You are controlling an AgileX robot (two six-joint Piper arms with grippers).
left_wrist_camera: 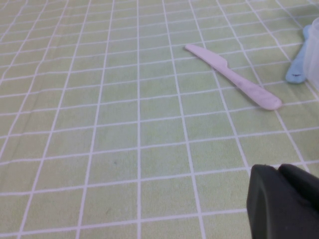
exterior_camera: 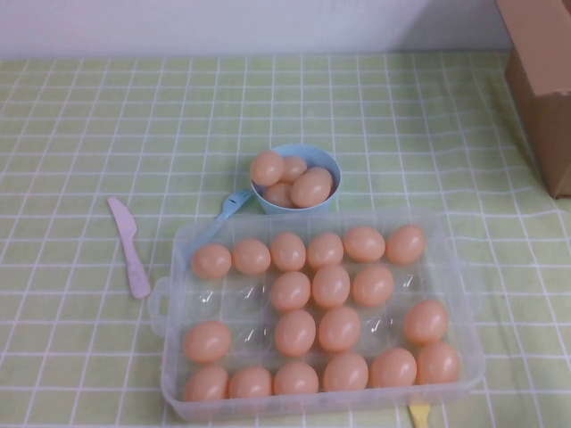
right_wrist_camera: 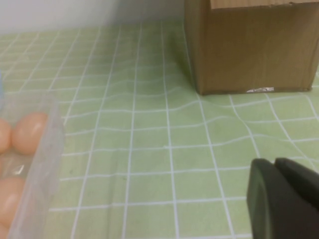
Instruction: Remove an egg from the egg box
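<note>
Setting: a staged tabletop in what is looking like a test room rather than a working kitchen. A green-and-white checked cloth [exterior_camera: 80, 134] is covering the whole surface and is lying rippled near a plain brown cardboard box [exterior_camera: 544, 80] at the far right. A bare pale wall [exterior_camera: 250, 25] is closing off the back. Kitchen-themed props are sitting out: a clear egg box [exterior_camera: 183, 245], a blue bowl [exterior_camera: 326, 165] of eggs, a pink plastic knife [exterior_camera: 129, 245], a blue utensil [exterior_camera: 230, 207].
</note>
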